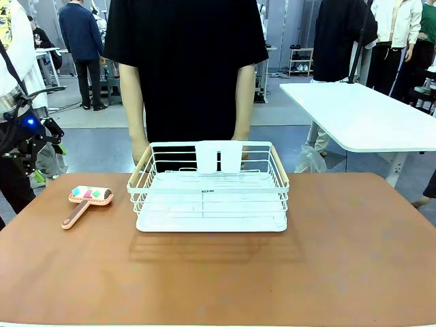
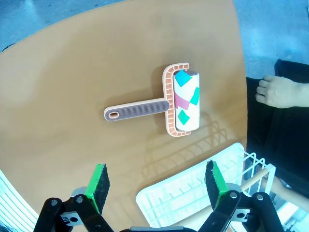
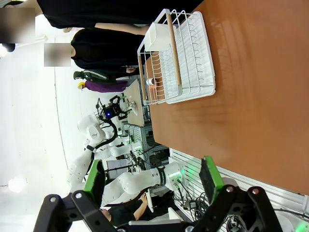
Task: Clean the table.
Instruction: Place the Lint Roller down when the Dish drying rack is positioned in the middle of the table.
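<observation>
i see both claws spread open, holding nothing. my left gripper point(image 2: 157, 181) hangs above the lint roller point(image 2: 181, 105) on the table point(image 2: 72, 72); my right gripper point(image 3: 153, 181) is off the table's edge.

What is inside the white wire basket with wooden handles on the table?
The white wire basket holds no loose items. A white cup-like holder hangs on its far rim, and a white tray lies beneath. The holder's inside cannot be seen.

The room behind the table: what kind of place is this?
Probably a robot lab or workshop: other white robot arms stand at benches, more people mill around, and another white table stands nearby.
</observation>
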